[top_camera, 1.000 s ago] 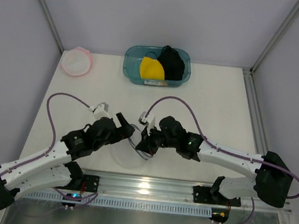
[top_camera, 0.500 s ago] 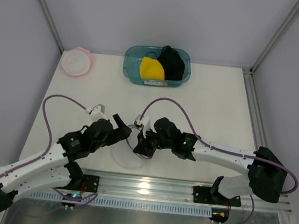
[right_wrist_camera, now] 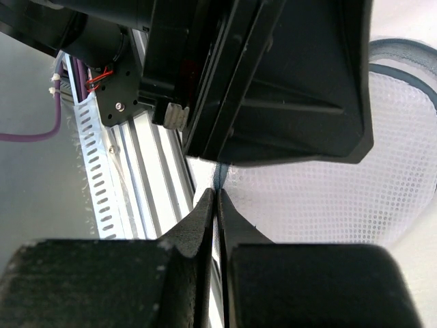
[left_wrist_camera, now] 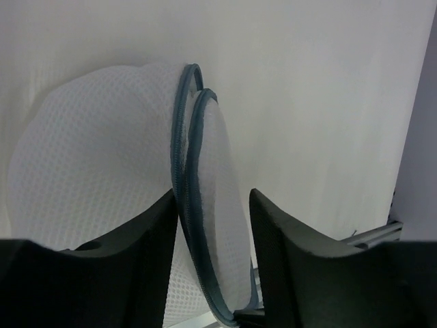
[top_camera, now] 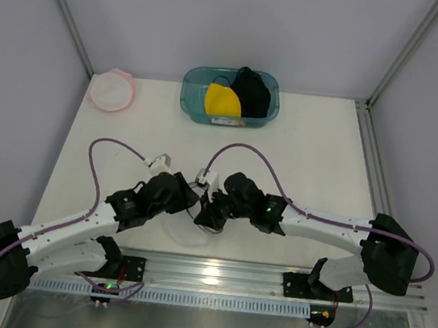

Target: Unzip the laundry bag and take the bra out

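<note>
Altogether one laundry bag (left_wrist_camera: 102,171), one pink-rimmed bag (top_camera: 112,90).

White rectangular tabletop (top_camera: 314,159), pale grey wall panels (top_camera: 235,23) at far, left and right, aluminium frame posts (top_camera: 64,12) in the far corners, silver slotted rail (top_camera: 214,273) along the near edge.

I have the laundry bag (left_wrist_camera: 102,178) on the worktop (top_camera: 307,158) between the left end effector (top_camera: 191,200) and the right end effector (top_camera: 207,216). The bin (top_camera: 188,101) is behind, and a second bag (top_camera: 112,91) is far-left.
</note>
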Controlling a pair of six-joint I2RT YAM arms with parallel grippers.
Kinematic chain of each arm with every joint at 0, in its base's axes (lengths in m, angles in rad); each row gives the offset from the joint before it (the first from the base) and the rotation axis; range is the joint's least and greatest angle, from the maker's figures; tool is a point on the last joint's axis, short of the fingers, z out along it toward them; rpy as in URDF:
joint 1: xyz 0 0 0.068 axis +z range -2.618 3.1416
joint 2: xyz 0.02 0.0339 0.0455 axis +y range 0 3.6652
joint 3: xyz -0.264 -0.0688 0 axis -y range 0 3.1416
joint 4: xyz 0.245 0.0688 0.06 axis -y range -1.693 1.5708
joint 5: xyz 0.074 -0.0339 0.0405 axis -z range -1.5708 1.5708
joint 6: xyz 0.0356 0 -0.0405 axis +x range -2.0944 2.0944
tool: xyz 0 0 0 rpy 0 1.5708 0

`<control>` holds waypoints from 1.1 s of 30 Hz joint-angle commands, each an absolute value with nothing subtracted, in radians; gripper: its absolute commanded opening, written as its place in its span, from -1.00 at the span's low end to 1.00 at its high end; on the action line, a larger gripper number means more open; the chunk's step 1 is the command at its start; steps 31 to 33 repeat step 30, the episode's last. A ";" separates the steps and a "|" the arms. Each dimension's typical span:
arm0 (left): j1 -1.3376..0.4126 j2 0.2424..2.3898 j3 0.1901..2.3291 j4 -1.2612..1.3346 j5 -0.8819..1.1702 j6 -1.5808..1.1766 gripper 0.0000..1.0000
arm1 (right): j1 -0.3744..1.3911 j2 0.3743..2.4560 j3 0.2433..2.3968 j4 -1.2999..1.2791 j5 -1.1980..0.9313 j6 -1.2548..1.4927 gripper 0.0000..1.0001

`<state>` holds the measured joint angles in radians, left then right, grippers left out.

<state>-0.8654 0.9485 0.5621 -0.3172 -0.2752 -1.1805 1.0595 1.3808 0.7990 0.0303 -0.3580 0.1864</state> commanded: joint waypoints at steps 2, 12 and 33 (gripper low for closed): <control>-0.867 0.959 0.540 -0.212 -0.267 -1.169 -0.26 | 1.068 1.344 0.821 0.069 -0.341 0.192 -0.92; -0.868 0.942 0.520 -0.213 -0.285 -1.164 -1.00 | 1.068 1.169 0.738 0.009 -0.166 0.247 0.24; -0.867 0.773 0.442 -0.101 -0.233 -1.054 -1.00 | 1.069 0.635 0.626 -0.270 0.334 0.475 0.99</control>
